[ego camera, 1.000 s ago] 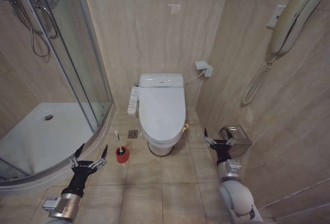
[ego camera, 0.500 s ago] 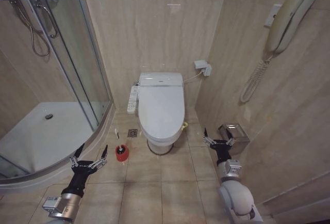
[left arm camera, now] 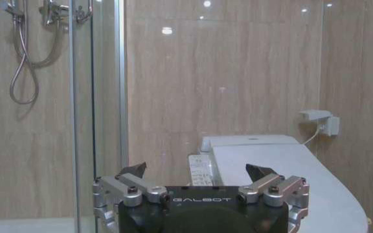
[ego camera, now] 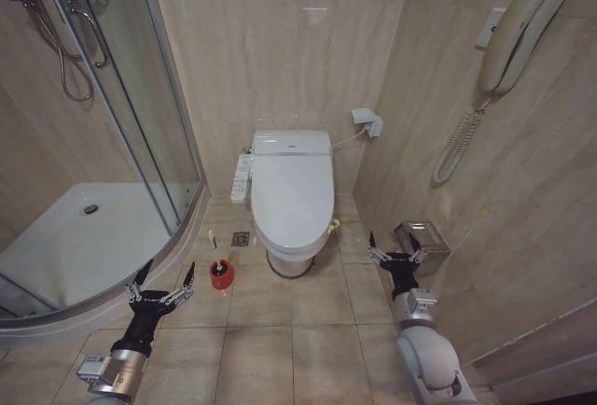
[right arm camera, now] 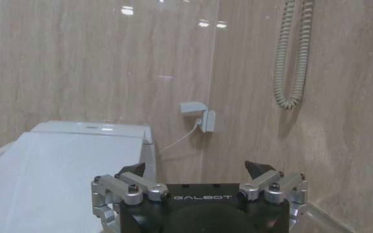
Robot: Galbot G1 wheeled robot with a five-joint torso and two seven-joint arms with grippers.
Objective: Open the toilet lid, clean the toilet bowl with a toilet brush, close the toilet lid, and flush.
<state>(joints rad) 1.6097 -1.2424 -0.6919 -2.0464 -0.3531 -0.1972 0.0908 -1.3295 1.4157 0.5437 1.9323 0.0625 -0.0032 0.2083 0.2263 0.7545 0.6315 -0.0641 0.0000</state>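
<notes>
Lid down flat over bowl, against back wall, centre of head view; button panel along bowl's left side
Brush upright in red holder on floor tiles, just left of bowl base, beside shower tray rim
Left gripper low at front left, near holder but apart from it; fingers spread wide, nothing between
Right gripper low at front right, close to side wall, next to metal bin; fingers spread wide, nothing between
Lid also in both wrist views, ahead of fingers
Wall phone with coiled cord high on right wall
</notes>
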